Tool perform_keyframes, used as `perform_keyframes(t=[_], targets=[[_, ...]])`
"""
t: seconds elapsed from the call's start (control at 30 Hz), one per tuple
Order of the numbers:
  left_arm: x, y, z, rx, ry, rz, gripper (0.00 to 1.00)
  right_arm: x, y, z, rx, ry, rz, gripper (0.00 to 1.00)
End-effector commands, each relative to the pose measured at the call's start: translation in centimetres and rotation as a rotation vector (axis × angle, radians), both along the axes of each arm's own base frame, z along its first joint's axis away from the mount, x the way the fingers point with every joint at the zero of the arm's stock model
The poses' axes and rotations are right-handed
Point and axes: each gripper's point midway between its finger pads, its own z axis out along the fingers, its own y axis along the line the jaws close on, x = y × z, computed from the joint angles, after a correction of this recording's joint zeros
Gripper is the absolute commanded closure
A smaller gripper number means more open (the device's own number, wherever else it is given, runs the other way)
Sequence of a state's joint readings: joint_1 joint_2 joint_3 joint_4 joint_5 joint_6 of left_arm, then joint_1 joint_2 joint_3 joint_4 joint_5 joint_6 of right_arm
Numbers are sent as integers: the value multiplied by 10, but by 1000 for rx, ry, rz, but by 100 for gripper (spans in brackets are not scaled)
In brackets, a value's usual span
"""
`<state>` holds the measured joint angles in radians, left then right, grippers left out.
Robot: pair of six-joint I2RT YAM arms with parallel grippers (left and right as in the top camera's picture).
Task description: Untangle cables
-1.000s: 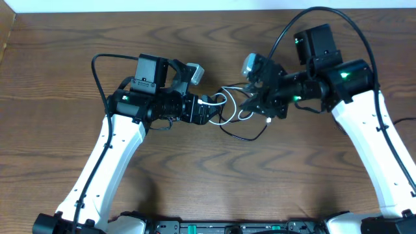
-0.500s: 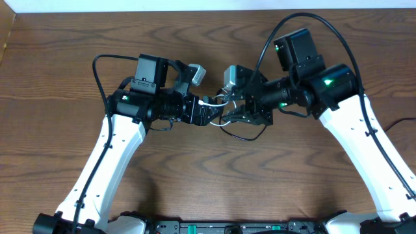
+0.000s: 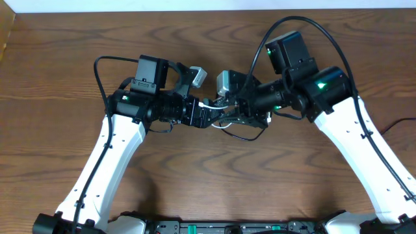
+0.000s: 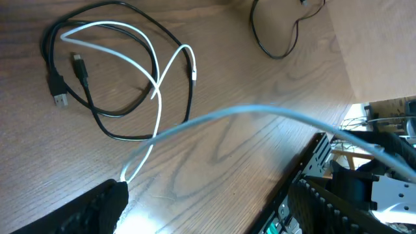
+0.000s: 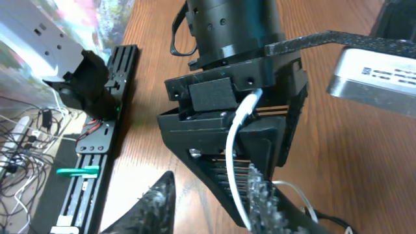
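Roughly mid-table, a little toward the far edge: the cables, lying in overlapping loops on the wood, white crossing black, plugs loose at the ends. Not yet separated, by the look of it.

Raised off the heap: one run of the white cable, climbing to the left gripper and passing close by one finger. Jaws there wide apart, clamped on nothing. Strand seemingly draped or hooked rather than pinched, probably to keep it clear of the black loops.

Facing it nose to nose, nearly touching: the right gripper. Jaws partly apart, white strand hanging in the gap just beside one finger, no pinch visible. Likely placed so as to take over the raised strand and draw it out of the loops.

Trailing toward the near edge, under the right wrist: a black loop. Arched above: thick arm wiring, no part of the tangle.
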<state>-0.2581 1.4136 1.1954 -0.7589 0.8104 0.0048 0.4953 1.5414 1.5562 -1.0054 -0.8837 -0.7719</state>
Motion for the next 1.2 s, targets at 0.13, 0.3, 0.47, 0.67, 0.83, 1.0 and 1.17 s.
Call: perform_keyframes(t=[0.13, 0.3, 0.47, 0.67, 0.83, 1.0, 1.17], targets=[[-4, -2, 7, -18, -23, -23, 16, -5, 4, -2, 5, 7, 26, 84], [-4, -2, 7, -18, -23, -23, 16, -8, 4, -3, -1, 15, 29, 76], [-8, -6, 12, -54, -14, -44, 16, -6, 2, -7, -21, 14, 17, 77], [-8, -7, 12, -55, -17, -46, 16, -5, 2, -7, -27, 9, 13, 89], [-8, -6, 12, -51, -17, -45, 16, -5, 2, -7, -25, 6, 13, 99], [-4, -2, 8, -20, -25, -27, 16, -3, 3, -5, -16, -8, 13, 99], [0, 3, 3, 21, -36, -2, 16, 8, 9, 4, 21, -27, -21, 99]])
